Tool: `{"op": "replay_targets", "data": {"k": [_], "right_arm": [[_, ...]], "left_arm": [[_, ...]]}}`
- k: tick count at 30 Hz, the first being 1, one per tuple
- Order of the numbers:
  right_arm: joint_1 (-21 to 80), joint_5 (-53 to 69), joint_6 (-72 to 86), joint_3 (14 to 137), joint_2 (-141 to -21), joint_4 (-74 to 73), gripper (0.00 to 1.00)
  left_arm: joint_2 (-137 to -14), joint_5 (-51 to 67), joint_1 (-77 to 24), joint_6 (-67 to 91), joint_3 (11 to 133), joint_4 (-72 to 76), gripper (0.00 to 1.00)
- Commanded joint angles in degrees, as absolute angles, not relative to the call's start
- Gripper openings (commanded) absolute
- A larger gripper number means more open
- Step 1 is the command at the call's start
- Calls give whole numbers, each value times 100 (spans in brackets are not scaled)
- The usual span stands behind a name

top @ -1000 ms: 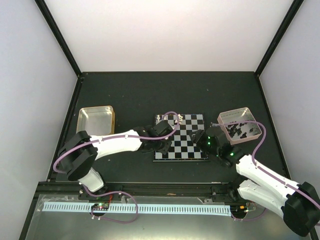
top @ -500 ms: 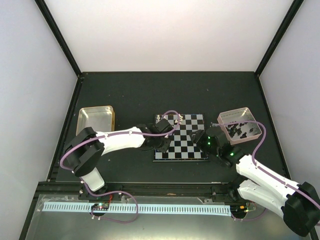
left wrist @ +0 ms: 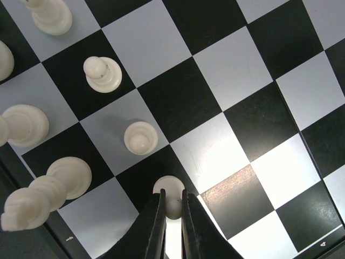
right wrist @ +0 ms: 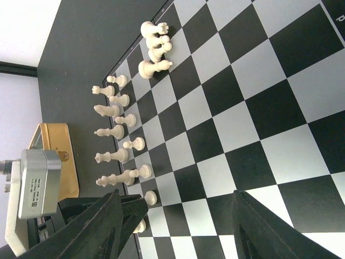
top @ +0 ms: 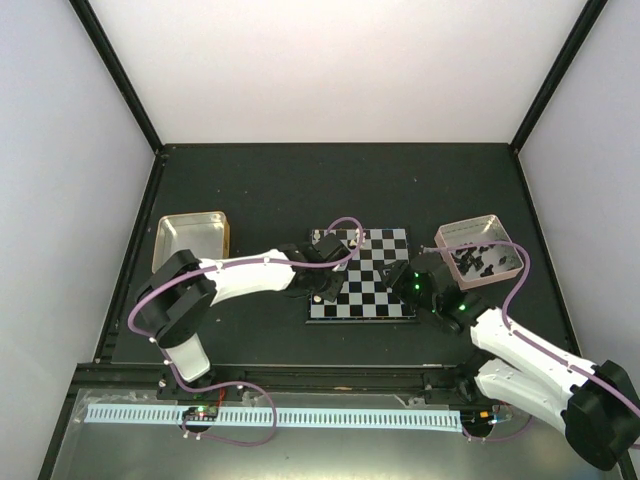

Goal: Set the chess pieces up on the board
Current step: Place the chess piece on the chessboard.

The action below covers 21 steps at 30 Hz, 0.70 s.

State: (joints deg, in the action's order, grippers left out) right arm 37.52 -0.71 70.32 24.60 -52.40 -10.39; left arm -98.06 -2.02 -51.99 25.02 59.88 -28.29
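On the far left the gold tray (top: 190,240) is well apart from the work, so I see no danger there. The left jaws are pressed nearly together and pinch a white pawn (left wrist: 168,195) by its top, over a black square at the left side of the board (top: 385,300). I cannot tell if its foot touches the square. This is my main worry: the grip is only at the tips, so when the jaws open the pawn may stick to one jaw and fall, or end across the line to the pale square beside it. The next pawn (left wrist: 140,138) is just beside, and a tall piece (left wrist: 40,197) stands near the rim. A sideways withdrawal may knock them, so I would lift straight up. The right jaws are spread with nothing between them, over the right part of the board. If both arms move there together, they may meet. On the right, the pink tray (top: 466,221) holds the black pieces (top: 470,260). They lie crowded, so a pick may catch two.

I see no brand. On the board rim I read the figure 4 (left wrist: 323,244). The other rim marks are too small to read.
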Motion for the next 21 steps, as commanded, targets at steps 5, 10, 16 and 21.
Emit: {"op": "replay_targets", "data": {"k": [5, 10, 16, 21], "right_arm": [[3725, -83, 6909, 2452, -5255, -1012, 56], [3721, -88, 6878, 2485, -5271, -1031, 56], [3726, -216, 6680, 2606, -5264, -1128, 56], [3716, -269, 6203, 2878, -5461, -1223, 56]], "left_arm": [[-9880, -217, -5150, 2383, 6253, -3054, 17], [-9767, -258, -5153, 2373, 6300, -3139, 26], [-9046, -196, -5150, 2367, 6228, -3027, 34], [-7919, -355, -5093, 2389, 5822, -2578, 41]]}}
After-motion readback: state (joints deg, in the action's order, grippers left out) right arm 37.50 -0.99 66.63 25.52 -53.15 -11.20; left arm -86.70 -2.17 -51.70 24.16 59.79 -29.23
